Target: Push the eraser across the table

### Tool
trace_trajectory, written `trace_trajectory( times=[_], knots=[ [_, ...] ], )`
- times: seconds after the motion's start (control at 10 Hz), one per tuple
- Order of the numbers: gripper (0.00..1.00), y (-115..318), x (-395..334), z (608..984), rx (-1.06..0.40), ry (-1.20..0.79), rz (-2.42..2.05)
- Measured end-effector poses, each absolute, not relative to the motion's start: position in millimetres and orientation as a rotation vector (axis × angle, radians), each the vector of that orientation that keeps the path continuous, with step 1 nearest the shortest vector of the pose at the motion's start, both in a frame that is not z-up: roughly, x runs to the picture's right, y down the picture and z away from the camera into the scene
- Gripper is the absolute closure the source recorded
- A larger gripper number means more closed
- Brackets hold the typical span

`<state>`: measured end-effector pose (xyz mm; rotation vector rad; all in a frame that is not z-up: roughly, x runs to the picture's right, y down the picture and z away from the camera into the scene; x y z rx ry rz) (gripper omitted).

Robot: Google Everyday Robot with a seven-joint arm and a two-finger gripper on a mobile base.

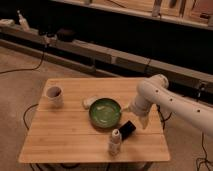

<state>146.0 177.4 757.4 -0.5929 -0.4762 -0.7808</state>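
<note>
Reference: clock directions are read on the table (65, 132) as seen in the camera view, with 12 o'clock at the far edge and the green bowl (105, 112) as the dial centre.

1. Table: a light bamboo top with plank stripes, standing on a carpeted floor. A dark cable (27, 67) runs across the floor beyond it.
2. Green bowl: upright, slightly right of the table's middle.
3. Eraser (127, 128): a small flat black block lying on the table at 4 o'clock from the bowl, just beside its rim and set at an angle to the planks. Whether it touches the bowl cannot be determined.
4. White bottle (115, 141): upright at 5 o'clock from the bowl, close to the near edge and just beside the eraser at its 7 o'clock.
5. Whitish lump (90, 102): at 10 o'clock, close to the bowl's rim.
6. Mug (54, 94): upright at 9 to 10 o'clock, near the left edge and well apart from the bowl.
7. Arm (165, 97): white, entering from the right and bending down over the table's right side.
8. Gripper (135, 112): at 3 o'clock from the bowl, near its rim, and at 2 to 3 o'clock from the eraser. It has no contact with the eraser, and its state is released, not clenched.
</note>
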Motion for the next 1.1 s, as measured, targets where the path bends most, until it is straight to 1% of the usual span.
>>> trace_trajectory(
  times=[0.1, 0.3, 0.4, 0.5, 0.6, 0.7, 1.1],
  knots=[
    [0.2, 188.1, 141.2, 761.4, -0.622, -0.474, -0.791],
    [0.2, 189.6, 152.2, 767.7, -0.645, -0.412, -0.786],
    [0.23, 187.9, 158.4, 770.9, -0.651, -0.373, -0.781],
    [0.35, 187.0, 166.0, 773.3, -0.658, -0.332, -0.769],
    [0.42, 187.5, 172.8, 774.8, -0.661, -0.31, -0.761],
    [0.54, 188.9, 182.1, 777.3, -0.662, -0.286, -0.744],
    [0.94, 189.9, 211.1, 787.5, -0.622, -0.224, -0.727]
  ],
)
